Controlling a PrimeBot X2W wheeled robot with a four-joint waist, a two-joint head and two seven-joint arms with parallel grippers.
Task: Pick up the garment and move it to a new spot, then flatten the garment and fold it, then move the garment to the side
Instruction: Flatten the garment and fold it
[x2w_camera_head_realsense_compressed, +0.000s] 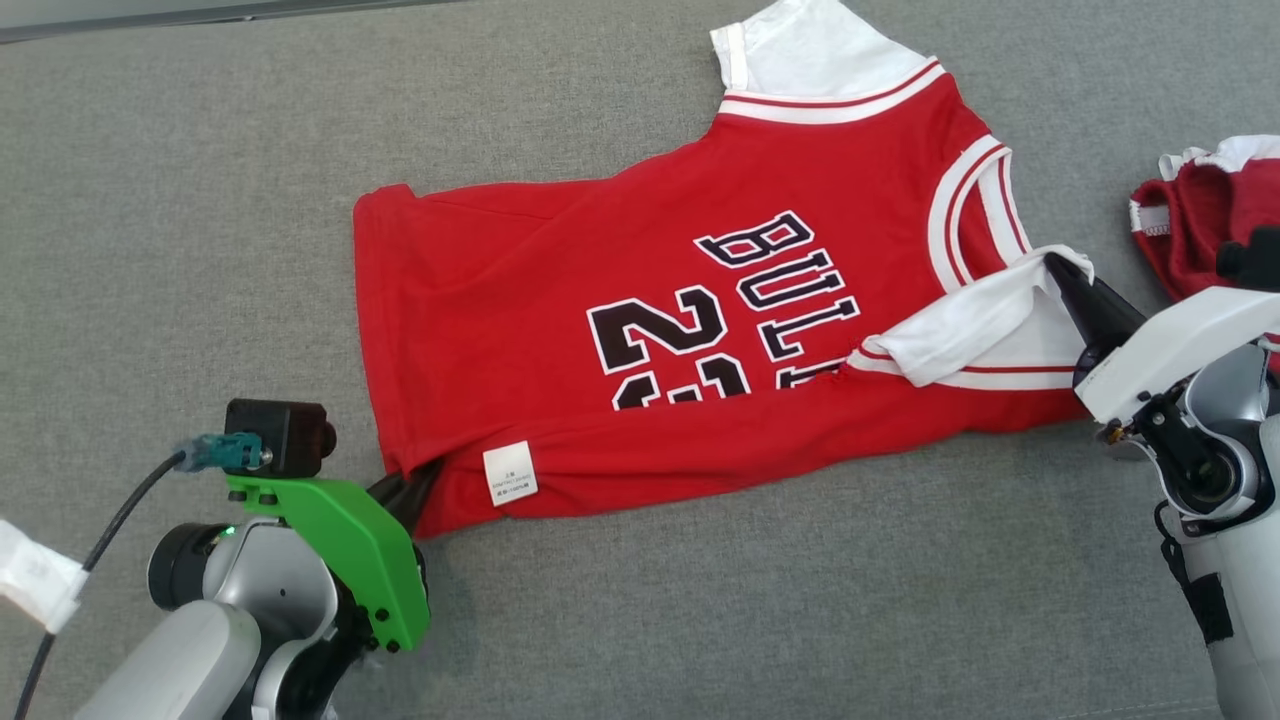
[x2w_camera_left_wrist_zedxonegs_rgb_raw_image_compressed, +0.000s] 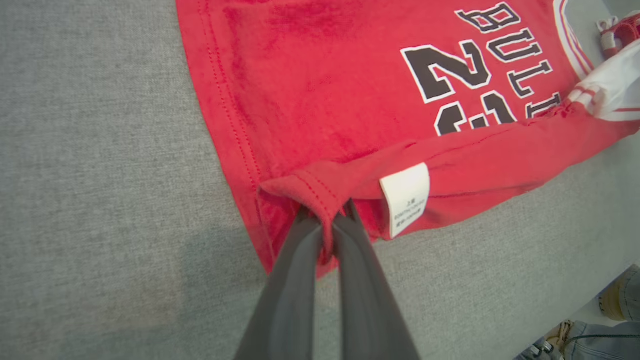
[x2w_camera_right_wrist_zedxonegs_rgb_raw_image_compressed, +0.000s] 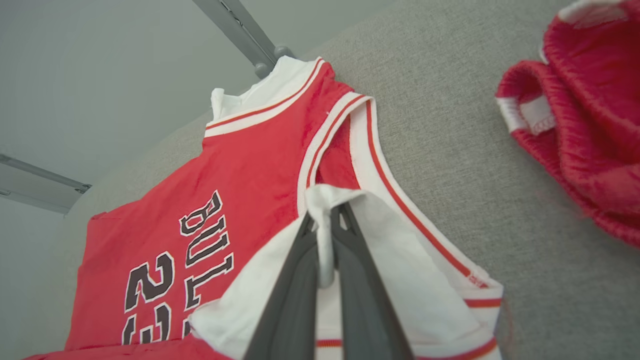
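Across grey woven surface (x2w_camera_head_realsense_compressed: 150, 200), red jersey (x2w_camera_head_realsense_compressed: 560, 260); left gripper (x2w_camera_head_realsense_compressed: 428, 470) tight on hem (x2w_camera_left_wrist_zedxonegs_rgb_raw_image_compressed: 300, 185), right gripper (x2w_camera_head_realsense_compressed: 1055, 263) tight on white sleeve (x2w_camera_head_realsense_compressed: 960, 330)

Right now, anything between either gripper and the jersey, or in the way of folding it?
Nothing visible. The left gripper is shut on the hem corner of the jersey, the right gripper on its white sleeve. The other red garment lies apart, beyond the collar end.
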